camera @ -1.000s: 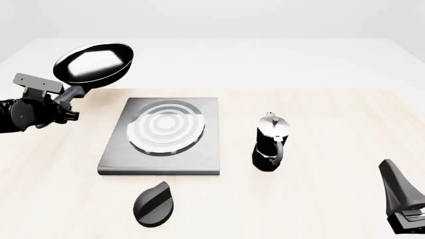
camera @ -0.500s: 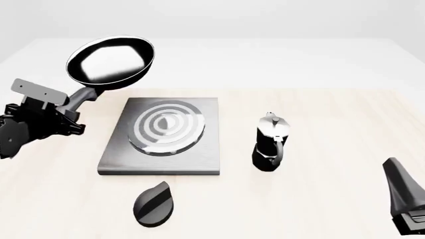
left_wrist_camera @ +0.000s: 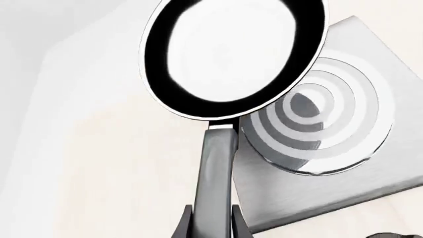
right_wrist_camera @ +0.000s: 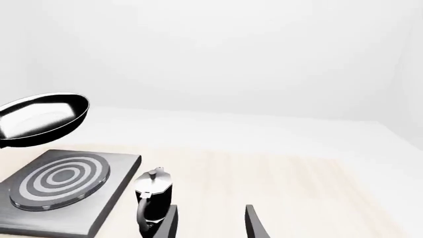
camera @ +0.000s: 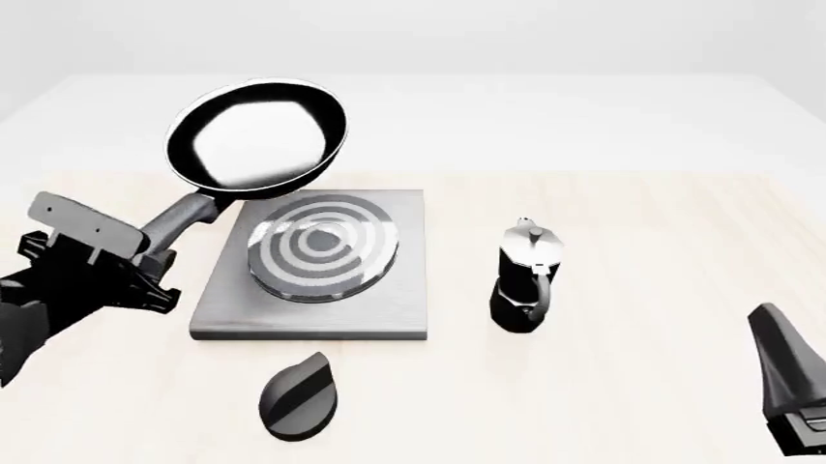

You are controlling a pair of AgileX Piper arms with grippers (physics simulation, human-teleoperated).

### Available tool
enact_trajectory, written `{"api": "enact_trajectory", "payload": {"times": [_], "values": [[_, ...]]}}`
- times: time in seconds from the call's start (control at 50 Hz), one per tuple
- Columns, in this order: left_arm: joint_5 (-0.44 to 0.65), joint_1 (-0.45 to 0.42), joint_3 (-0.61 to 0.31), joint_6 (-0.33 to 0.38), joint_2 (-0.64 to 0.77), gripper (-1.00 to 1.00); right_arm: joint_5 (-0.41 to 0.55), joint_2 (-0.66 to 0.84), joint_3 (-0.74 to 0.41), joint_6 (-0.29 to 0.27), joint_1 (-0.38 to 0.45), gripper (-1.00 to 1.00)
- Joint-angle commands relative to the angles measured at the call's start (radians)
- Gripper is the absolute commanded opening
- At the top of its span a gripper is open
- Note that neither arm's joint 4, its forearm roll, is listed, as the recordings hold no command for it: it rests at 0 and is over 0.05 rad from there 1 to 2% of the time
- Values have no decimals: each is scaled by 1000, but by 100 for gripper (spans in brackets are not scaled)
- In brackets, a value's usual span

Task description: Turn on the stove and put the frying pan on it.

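You are holding the frying pan [camera: 258, 135] by its long handle in your closed left gripper [camera: 123, 256], tilted in the air over the stove's [camera: 316, 266] far left corner. Your right gripper [right_wrist_camera: 210, 220] is hanging open and empty. Gripped so far back, the pan is risking twisting or clipping the slab's edge.

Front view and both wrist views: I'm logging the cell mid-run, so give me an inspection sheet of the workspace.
Surface: pale wood table, white beyond its far edge.
Job's things: stove flat on the table; black knob apart, in front of it; frying pan held in the air over the stove's far-left corner, not on the rings.
Clutter: moka pot upright, right of the stove.
Grippers: left gripper shut on the pan's handle; right gripper open, holding nothing, low at the near right.
Cables: nothing seen.
Surroundings: plain white backdrop.
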Motion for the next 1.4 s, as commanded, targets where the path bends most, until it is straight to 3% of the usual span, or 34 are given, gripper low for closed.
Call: {"api": "enact_trajectory", "payload": {"times": [0.02, 0.46, 1.4], "values": [[-9, -59, 68, 23, -103, -100, -1, 0, -2, 3, -1, 100], [0, -137, 173, 5, -191, -100, 0, 0, -3, 6, 7, 100], [-164, -149, 297, 4, -87, -100, 2, -1, -11, 10, 8, 100]]}}
